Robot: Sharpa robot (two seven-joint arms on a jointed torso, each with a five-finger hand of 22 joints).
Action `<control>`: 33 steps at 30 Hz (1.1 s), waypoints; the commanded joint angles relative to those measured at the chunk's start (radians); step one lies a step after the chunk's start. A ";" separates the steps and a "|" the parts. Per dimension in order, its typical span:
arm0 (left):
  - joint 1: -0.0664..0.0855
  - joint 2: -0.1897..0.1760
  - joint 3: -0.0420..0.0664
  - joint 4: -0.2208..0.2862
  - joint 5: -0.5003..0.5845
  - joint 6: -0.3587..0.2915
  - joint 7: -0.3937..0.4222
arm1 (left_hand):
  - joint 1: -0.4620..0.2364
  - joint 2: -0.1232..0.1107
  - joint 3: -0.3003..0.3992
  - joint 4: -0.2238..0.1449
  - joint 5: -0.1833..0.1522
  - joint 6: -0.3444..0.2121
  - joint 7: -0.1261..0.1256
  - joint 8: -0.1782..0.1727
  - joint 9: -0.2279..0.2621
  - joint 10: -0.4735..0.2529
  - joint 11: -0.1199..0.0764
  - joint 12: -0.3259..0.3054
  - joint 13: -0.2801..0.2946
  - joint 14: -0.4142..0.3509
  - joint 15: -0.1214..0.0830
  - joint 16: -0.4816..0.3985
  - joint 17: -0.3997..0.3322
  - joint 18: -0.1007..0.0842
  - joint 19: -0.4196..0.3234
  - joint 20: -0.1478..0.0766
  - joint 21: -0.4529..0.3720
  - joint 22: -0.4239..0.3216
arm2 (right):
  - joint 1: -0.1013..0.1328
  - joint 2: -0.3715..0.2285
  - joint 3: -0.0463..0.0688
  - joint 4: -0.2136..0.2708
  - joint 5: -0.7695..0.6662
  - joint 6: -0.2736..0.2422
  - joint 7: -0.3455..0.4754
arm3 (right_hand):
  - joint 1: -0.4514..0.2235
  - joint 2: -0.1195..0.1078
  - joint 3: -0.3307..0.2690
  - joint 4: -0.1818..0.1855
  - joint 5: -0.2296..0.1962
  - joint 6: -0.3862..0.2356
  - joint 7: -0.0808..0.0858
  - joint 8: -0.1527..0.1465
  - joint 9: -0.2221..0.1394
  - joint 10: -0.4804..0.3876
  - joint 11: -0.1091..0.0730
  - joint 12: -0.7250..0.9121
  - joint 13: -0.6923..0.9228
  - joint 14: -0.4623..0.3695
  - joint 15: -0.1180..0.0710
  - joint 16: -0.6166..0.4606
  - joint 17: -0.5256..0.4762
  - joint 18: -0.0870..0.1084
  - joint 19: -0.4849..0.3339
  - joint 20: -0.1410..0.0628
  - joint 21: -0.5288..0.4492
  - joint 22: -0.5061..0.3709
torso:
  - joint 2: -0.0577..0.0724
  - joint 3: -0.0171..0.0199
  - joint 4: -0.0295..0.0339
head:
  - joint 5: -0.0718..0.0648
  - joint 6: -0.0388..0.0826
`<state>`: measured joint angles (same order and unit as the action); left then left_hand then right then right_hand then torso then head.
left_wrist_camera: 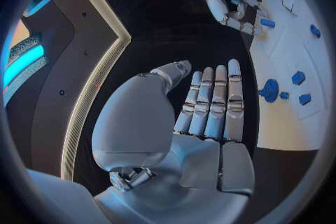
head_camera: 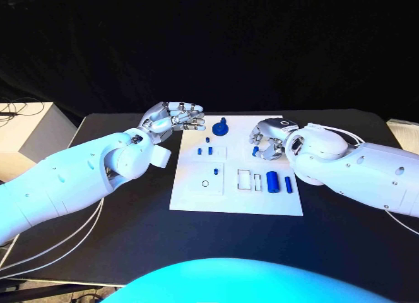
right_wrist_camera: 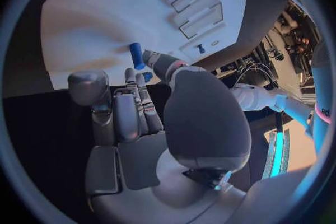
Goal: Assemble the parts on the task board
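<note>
head view first, going from the table's left side across: the left hand [head_camera: 176, 116] hangs off the task board's [head_camera: 200, 197] far left corner, over bare black table [head_camera: 127, 233], holding nothing. the left wrist view shows its fingers [left_wrist_camera: 213, 103] straight and side by side, the palm bare, so it looks parked clear of the work, probably to leave the board to the other arm.

the board is a white plate lying in the middle of the table, with shallow rectangular recesses. on it: a round blue knob-like part [head_camera: 221, 129] near the far edge, two small blue pieces [head_camera: 205, 150] just inward of it, and a blue cylinder [head_camera: 273, 182] with a slimmer blue bar [head_camera: 288, 184] beside it toward the right edge.

the right hand [head_camera: 269, 140] sits over the board's far right part, fingers curled in. the right wrist view shows a short blue peg [right_wrist_camera: 136, 55] at its fingertips [right_wrist_camera: 155, 60], not yet pinched, likely about to be grasped. whether the peg touches the board i cannot tell.
</note>
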<state>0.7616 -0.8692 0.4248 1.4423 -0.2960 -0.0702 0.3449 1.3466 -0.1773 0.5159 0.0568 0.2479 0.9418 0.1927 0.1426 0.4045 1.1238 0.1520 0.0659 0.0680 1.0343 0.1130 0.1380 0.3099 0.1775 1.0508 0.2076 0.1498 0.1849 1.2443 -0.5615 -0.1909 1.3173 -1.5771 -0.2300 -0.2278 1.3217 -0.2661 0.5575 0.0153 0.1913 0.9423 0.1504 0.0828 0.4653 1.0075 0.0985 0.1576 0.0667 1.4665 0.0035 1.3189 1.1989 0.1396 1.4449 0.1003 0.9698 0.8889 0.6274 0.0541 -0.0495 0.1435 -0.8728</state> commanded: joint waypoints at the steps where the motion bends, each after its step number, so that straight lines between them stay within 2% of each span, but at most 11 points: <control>1: -0.001 0.000 0.001 0.003 -0.004 0.020 0.015 | -0.008 0.005 0.000 0.004 0.001 -0.001 0.007 -0.004 -0.001 -0.006 0.001 -0.002 0.001 0.002 0.006 -0.005 0.001 0.004 -0.003 0.006 -0.004 -0.001 | -0.003 0.004 -0.002 -0.003 -0.009 0.053 0.007 | 0.009 0.002 -0.005 0.001 -0.001 -0.001 -0.002 -0.004 -0.002 0.001 0.000 0.001 0.001 0.030 0.004 0.005 0.000 -0.016 0.005 -0.001 -0.001 0.001 | -0.001 0.0009 -0.0035 | 0.003 0.000; 9: -0.001 0.000 0.001 0.003 -0.004 0.020 0.015 | -0.008 0.005 0.000 0.004 0.001 -0.001 0.007 -0.004 -0.001 -0.006 0.001 -0.002 0.001 0.002 0.006 -0.005 0.001 0.004 -0.003 0.006 -0.004 -0.001 | -0.008 0.010 -0.005 -0.004 -0.008 0.056 0.005 | 0.011 0.018 0.010 0.009 0.005 0.028 -0.005 0.008 -0.001 0.029 -0.005 0.018 0.003 0.030 0.000 0.008 0.002 -0.016 0.007 -0.003 0.003 0.007 | -0.001 0.0022 -0.0024 | 0.004 0.000; 14: -0.001 0.000 0.001 0.002 -0.004 0.020 0.015 | -0.008 0.005 0.000 0.004 0.001 -0.001 0.007 -0.004 -0.001 -0.006 0.001 -0.002 0.001 0.002 0.006 -0.005 0.001 0.004 -0.003 0.006 -0.004 -0.001 | -0.009 0.011 -0.005 -0.005 -0.010 0.050 -0.003 | 0.013 0.035 0.044 0.014 0.000 0.042 -0.002 0.014 -0.001 0.036 -0.004 0.019 0.001 0.030 0.000 0.010 0.002 -0.016 0.007 -0.004 0.004 0.009 | 0.000 0.0024 -0.0016 | 0.000 0.000; 19: -0.001 -0.001 0.001 0.002 -0.004 0.021 0.014 | -0.009 0.006 0.000 0.007 0.001 -0.001 0.007 -0.004 -0.002 -0.007 0.002 -0.002 0.001 0.002 0.006 -0.006 0.001 0.004 -0.002 0.007 -0.005 -0.003 | -0.010 0.011 -0.006 -0.007 -0.011 0.040 -0.008 | 0.017 0.047 0.075 0.011 0.000 0.062 -0.003 0.024 0.002 0.048 -0.005 0.022 0.001 0.030 -0.001 0.012 0.003 -0.016 0.008 -0.005 0.006 0.013 | 0.000 0.0024 -0.0036 | 0.004 0.000; 22: -0.001 -0.001 0.001 0.002 -0.004 0.022 0.014 | -0.009 0.006 0.000 0.008 0.001 -0.001 0.007 -0.004 -0.002 -0.007 0.002 -0.002 0.001 0.002 0.006 -0.006 0.001 0.004 -0.002 0.007 -0.006 -0.003 | -0.010 0.011 -0.006 -0.008 -0.013 0.029 -0.009 | 0.014 0.063 0.098 0.011 -0.001 0.082 -0.006 0.036 0.009 0.069 -0.009 0.029 0.002 0.030 -0.004 0.014 0.004 -0.017 0.008 -0.007 0.010 0.019 | 0.000 0.0023 -0.0037 | 0.004 0.000; 26: -0.001 -0.001 0.001 0.002 -0.004 0.022 0.013 | -0.009 0.006 0.000 0.008 0.001 -0.001 0.007 -0.004 -0.002 -0.007 0.002 -0.002 0.001 0.002 0.006 -0.006 0.001 0.004 -0.002 0.007 -0.006 -0.003 | -0.011 0.011 -0.006 -0.008 -0.017 0.008 -0.010 | 0.017 0.085 0.124 0.005 -0.023 0.104 -0.012 0.054 0.019 0.102 -0.018 0.041 0.007 0.030 -0.010 0.018 0.008 -0.018 0.010 -0.011 0.019 0.031 | -0.001 0.0021 -0.0023 | 0.003 0.000; 29: -0.001 -0.001 0.001 0.001 -0.004 0.023 0.012 | -0.010 0.007 0.000 0.009 0.001 -0.001 0.007 -0.004 -0.002 -0.007 0.002 -0.002 0.001 0.002 0.006 -0.007 0.002 0.004 -0.001 0.007 -0.006 -0.004 | -0.011 0.011 -0.006 -0.007 -0.023 -0.007 -0.012 | 0.024 0.106 0.147 -0.011 -0.035 0.124 -0.021 0.074 0.033 0.145 -0.031 0.060 0.015 0.032 -0.021 0.023 0.014 -0.018 0.011 -0.020 0.027 0.041 | -0.001 0.0019 -0.0016 | 0.003 0.000; 33: -0.001 -0.001 0.001 0.001 -0.004 0.024 0.012 | -0.010 0.007 0.000 0.009 0.001 -0.001 0.007 -0.004 -0.002 -0.007 0.002 -0.002 0.001 0.002 0.006 -0.007 0.002 0.004 -0.001 0.007 -0.006 -0.004 | -0.012 0.010 -0.006 -0.005 -0.036 -0.025 -0.019 | 0.029 0.115 0.169 -0.024 -0.048 0.127 -0.024 0.082 0.038 0.155 -0.035 0.064 0.018 0.034 -0.025 0.029 0.022 -0.021 0.014 -0.024 0.039 0.054 | -0.001 0.0015 -0.0016 | 0.004 0.000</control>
<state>0.7616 -0.8709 0.4248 1.4422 -0.2962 -0.0666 0.3448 1.3426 -0.1733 0.5159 0.0624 0.2479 0.9418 0.1927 0.1427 0.4039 1.1239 0.1519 0.0659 0.0679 1.0344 0.1130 0.1380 0.3106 0.1775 1.0507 0.2075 0.1499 0.1816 1.2340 -0.5510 -0.1960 1.3097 -1.5914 -0.2281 -0.2387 1.3397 -0.1783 0.7230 -0.0090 0.1464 1.0668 0.1230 0.1621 0.5032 1.1170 0.1039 0.2121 0.0688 1.4649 -0.0164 1.3440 1.2203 0.1373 1.4587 0.0854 1.0047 0.9435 0.6268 0.0560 -0.0518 0.1464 -0.8728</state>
